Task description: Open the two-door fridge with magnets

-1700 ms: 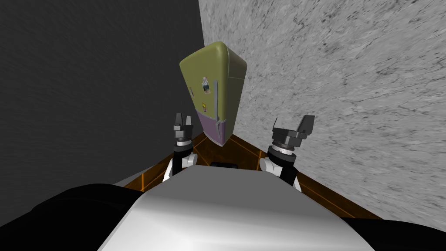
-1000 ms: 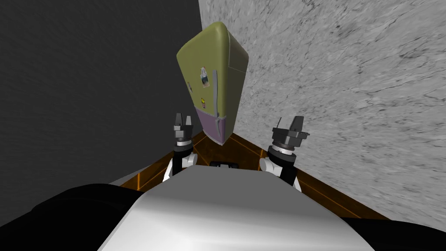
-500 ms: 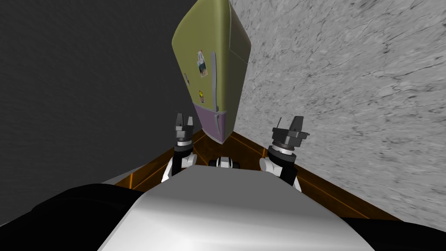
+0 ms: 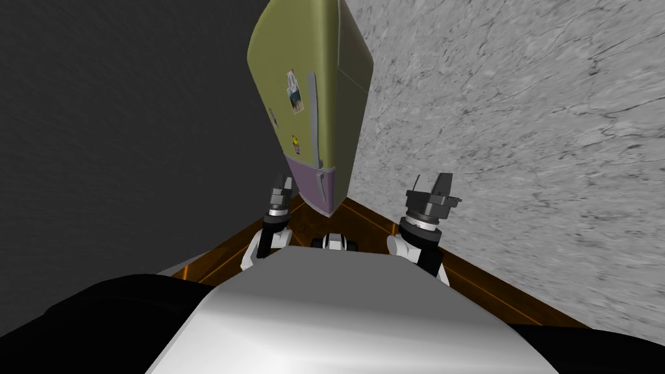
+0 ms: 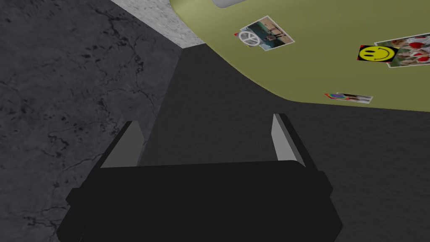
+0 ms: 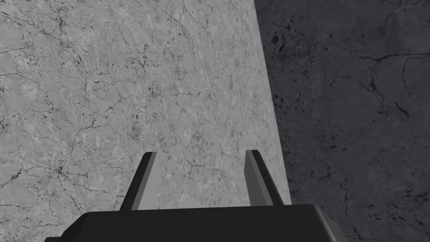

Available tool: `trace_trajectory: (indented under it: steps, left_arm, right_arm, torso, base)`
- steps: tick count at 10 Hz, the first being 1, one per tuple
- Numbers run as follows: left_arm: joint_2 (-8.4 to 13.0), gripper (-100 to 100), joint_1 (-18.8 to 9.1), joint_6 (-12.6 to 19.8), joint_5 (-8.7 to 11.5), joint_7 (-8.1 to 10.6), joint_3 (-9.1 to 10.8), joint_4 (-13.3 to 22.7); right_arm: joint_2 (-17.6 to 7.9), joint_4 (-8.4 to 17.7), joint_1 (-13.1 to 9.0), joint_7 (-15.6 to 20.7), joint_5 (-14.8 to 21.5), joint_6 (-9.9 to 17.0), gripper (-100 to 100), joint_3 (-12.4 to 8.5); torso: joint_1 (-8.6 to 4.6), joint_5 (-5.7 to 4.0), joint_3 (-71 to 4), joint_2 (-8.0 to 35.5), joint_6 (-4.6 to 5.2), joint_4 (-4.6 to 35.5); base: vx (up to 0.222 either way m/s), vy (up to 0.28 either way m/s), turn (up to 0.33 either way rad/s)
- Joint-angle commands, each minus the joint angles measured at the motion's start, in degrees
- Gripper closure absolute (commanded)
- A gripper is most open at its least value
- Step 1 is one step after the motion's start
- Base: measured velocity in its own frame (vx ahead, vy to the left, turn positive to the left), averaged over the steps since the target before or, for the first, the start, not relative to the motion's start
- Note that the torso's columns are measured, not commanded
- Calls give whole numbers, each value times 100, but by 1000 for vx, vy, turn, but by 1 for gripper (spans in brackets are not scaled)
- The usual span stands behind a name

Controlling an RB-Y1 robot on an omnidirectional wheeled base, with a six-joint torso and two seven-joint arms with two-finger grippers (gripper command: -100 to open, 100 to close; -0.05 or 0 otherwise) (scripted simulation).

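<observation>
Head cam: the fridge [image 4: 354, 97] stands in the corner, w/ a dark wall [image 4: 130, 130] on its left and a pale marbled wall [image 4: 519, 130] on its right. Upper door [image 4: 286, 45] is olive, lower door [image 4: 308, 185] purple, and both look shut. A long grey handle [image 4: 313, 117] runs down the upper door near its right edge, w/ magnets [image 4: 294, 91] just left of it. Orange-brown floor [image 4: 370, 224] lies between me & the fridge. L claw [image 4: 284, 185] is up at the fridge's lower left edge, abt level w/ the seam between the doors; can't tell if it touches. R claw [image 4: 432, 184] sits well right of the fridge, in front of the pale wall.

L wrist cam: fingers [image 5: 285, 140] stand apart, pointing at the dark wall. The olive door face lies beyond one fingertip, off to the side, not straight ahead. On it are a photo w/ a peace sign [image 5: 264, 35], a smiley sticker [image 5: 376, 53] & a small strip [image 5: 348, 97].

R wrist cam: fingers [image 6: 258, 178] are apart, holding nothing.
</observation>
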Motion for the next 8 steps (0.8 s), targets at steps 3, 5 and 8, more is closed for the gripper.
trace_trajectory:
  steps: [3, 5, 8]
  left_arm:
    - [-110, -100, -221, 356, -226, -215, 129, 508]
    - [-116, -100, -281, 452, -294, -279, 166, 666]
    - [-16, -100, -420, 673, -452, -427, 252, 1030]
  right_arm:
    - [0, 0, 0, 0, 0, 0, 0, 0]
    - [0, 0, -1, 0, 0, 0, 0, 0]
    - [0, 0, -1, 0, 0, 0, 0, 0]
  torso:
    - [13, 3, 19, 29, 1, 9]
    - [14, 4, 16, 25, 0, 8]
    - [9, 2, 6, 10, 0, 3]
  base:
    - [150, -63, -19]
    - [130, -40, -13]
    - [149, -42, -21]
